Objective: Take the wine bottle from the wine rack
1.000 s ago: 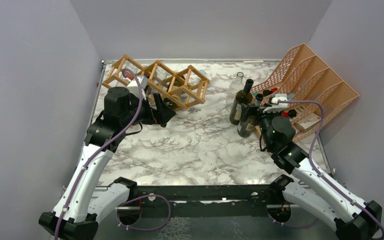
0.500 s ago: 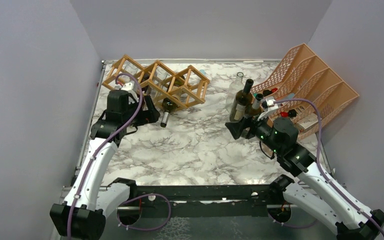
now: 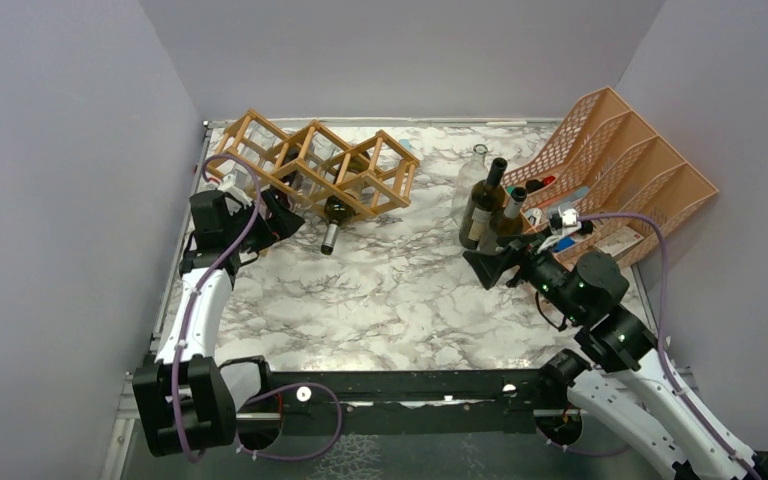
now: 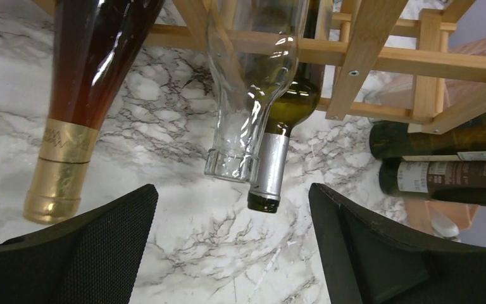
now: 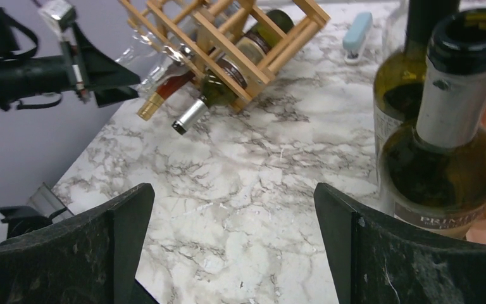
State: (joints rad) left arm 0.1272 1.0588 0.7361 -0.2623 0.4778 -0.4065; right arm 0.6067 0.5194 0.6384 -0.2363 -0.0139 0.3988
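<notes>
— Wine bottle (image 3: 333,222): where does it lie from you?
— Take the table (image 3: 400,300) first. The wine rack (image 3: 325,165) sits in its far left corner. My left pincer (image 3: 287,213) hangs just beside the rack's near face, to the left of the bottle's neck. My right pincer (image 3: 488,266) is well apart, across the table by two standing bottles (image 3: 481,205). So the left one is much the nearer.
— Which bottle do you mean?
— Four lie in the rack, side by side. I take the green one with the silver foil as the wine bottle to pull, though that is only my judgement. A clear bottle (image 4: 247,95) lies just beside it and overlaps it as seen from my wrist. A brown bottle (image 4: 85,69) with gold foil lies further left.
— Which way does it point?
— Its long axis runs from the far side of the table to the near side. The body is in the rack, and the neck sticks out of the near face and tilts down. Whether the mouth touches the table I cannot tell. From my wrist the neck ends just ahead of my fingers (image 4: 88,253), nearer the right one.
— And your pincers?
— Both are spread wide, with nothing between them. I judge I must set the gap across that neck, then draw along the axis, out towards the near edge.
</notes>
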